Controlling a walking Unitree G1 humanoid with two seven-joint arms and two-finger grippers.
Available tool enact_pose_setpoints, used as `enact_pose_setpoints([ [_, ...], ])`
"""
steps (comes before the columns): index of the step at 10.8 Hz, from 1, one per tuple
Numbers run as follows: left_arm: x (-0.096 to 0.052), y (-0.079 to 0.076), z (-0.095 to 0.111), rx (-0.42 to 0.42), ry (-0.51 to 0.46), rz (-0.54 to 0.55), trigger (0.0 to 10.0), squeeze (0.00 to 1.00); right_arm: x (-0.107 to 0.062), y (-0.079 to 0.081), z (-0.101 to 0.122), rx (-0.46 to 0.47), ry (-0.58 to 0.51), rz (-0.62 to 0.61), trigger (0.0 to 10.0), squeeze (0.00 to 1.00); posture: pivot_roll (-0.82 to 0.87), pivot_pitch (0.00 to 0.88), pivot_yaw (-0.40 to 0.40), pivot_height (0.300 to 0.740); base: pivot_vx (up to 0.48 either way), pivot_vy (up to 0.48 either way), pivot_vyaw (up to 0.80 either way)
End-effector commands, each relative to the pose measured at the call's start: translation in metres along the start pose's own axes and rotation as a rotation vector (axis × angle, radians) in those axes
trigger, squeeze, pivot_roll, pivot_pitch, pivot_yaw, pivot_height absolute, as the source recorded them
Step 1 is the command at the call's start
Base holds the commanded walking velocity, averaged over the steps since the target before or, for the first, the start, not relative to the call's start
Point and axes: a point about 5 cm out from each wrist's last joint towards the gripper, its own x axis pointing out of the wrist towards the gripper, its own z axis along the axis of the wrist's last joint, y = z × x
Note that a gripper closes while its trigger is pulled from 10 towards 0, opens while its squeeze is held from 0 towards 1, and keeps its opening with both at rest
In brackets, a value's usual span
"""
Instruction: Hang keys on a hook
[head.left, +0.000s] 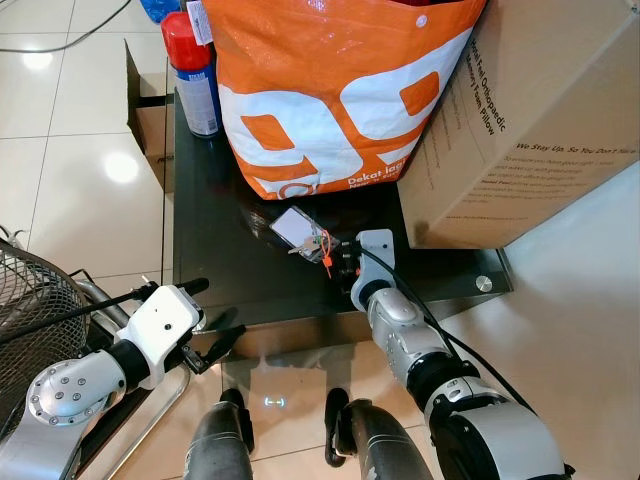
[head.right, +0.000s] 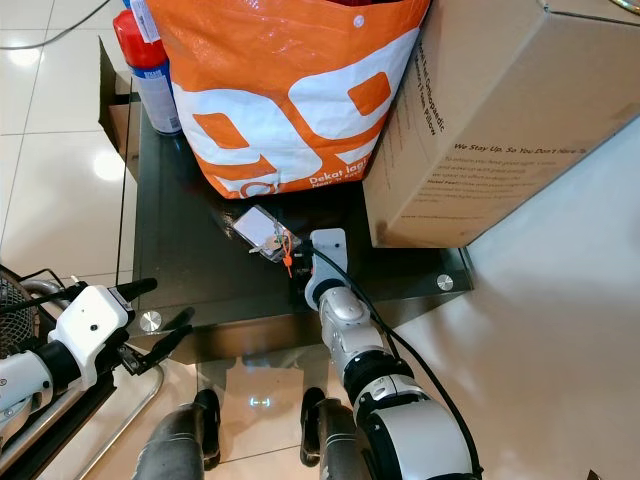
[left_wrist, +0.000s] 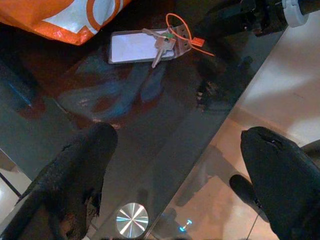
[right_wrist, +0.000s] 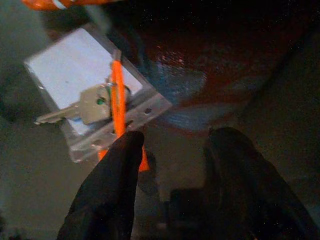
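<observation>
Cardboard box (head.left: 530, 120) reads "We Stay Up, So You Don't Have To".

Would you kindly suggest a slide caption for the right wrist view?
Right gripper, fingers open, poised over the keys on a clear tag with an orange tie, lying on the dark glass table.

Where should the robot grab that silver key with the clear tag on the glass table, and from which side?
Probably by the orange zip-tie loop. The silver key and its clear plastic tag lie flat on the dark glass table, with little to pinch. The loop juts toward the right hand, open just beside it, so come from that near edge.
</observation>
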Motion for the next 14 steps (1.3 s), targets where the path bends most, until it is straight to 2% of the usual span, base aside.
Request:
enact_pose_setpoints([
  [1,-0.001,-0.005,-0.004,-0.007,0.021,-0.027,10.0,0.3,0.003,0.031,0.002,0.067,-0.008,0.075,6.9,0.0,0.24,0.342,-0.121,0.74,0.0,0.0,0.0],
  [2,-0.001,-0.006,-0.004,-0.008,0.021,-0.028,10.0,0.29,0.003,0.035,0.001,0.07,-0.019,0.115,4.7,0.0,0.24,0.342,-0.121,0.74,0.0,0.0,0.0],
  [3,-0.001,-0.006,-0.004,-0.01,0.021,-0.028,10.0,0.29,0.001,0.038,-0.001,0.057,-0.024,0.155,4.1,0.0,0.24,0.343,-0.122,0.74,0.0,0.0,0.0],
  [6,-0.001,-0.007,-0.004,-0.011,0.02,-0.029,10.0,0.29,-0.006,0.045,-0.016,-0.081,0.003,0.273,4.1,0.0,0.24,0.343,-0.123,0.74,0.0,0.0,0.0],
  [7,-0.001,-0.008,-0.004,-0.012,0.02,-0.03,10.0,0.29,-0.008,0.045,-0.023,-0.134,0.028,0.266,4.3,0.0,0.24,0.345,-0.122,0.74,0.0,0.0,0.0],
  [8,-0.001,-0.008,-0.004,-0.012,0.021,-0.031,10.0,0.29,-0.008,0.044,-0.024,-0.148,0.037,0.244,10.0,0.0,0.24,0.345,-0.122,0.74,0.0,0.0,0.0],
  [14,-0.002,-0.009,-0.003,-0.011,0.021,-0.033,10.0,0.29,-0.009,0.036,-0.036,-0.249,0.129,0.169,10.0,0.0,0.24,0.35,-0.122,0.74,0.0,0.0,0.0],
])
